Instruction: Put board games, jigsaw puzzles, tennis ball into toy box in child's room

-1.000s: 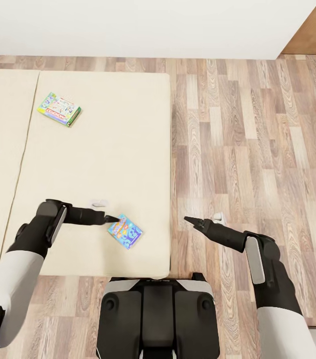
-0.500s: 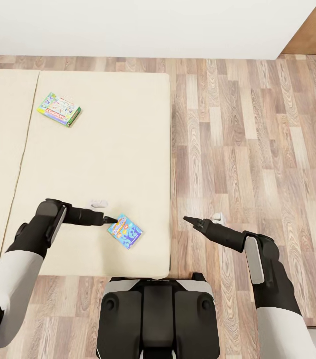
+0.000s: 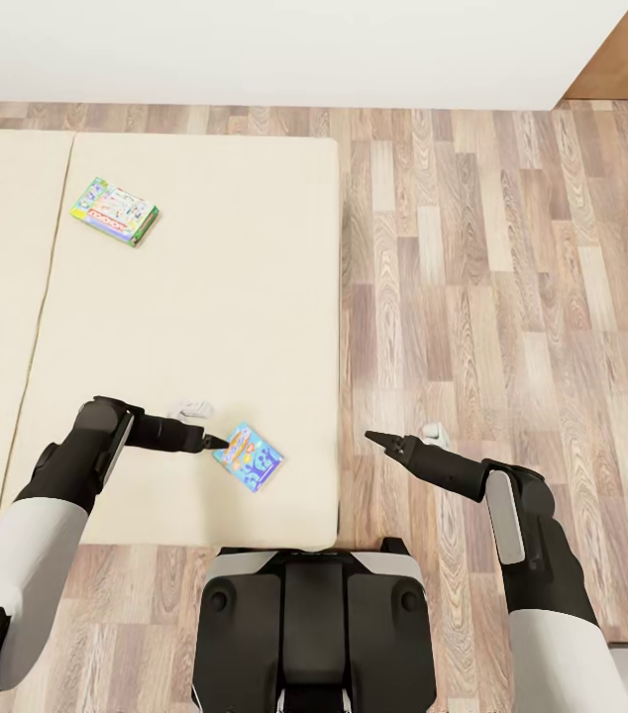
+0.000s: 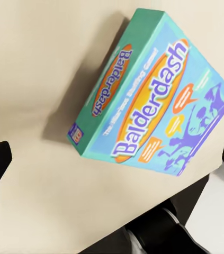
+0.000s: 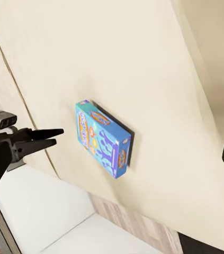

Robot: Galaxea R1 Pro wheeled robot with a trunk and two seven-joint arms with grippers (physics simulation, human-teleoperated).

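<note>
Blue board game [image 3: 249,457] lies near the bed's [image 3: 255,297] near-right edge | your left end effector [image 3: 217,442], released, sits just left of it, far nearer than the right end effector [image 3: 373,437], also open | box's long axis runs near-right.

On the beige bed [image 3: 205,297], the left gripper [image 3: 217,443] points its tips at the edge of a blue board game [image 3: 250,457] lying flat near the mattress's front corner. A pale green-edged game box [image 3: 114,210] lies well apart (toward the far side). The right gripper [image 3: 375,438] hovers over the wood floor [image 3: 512,297].
</note>
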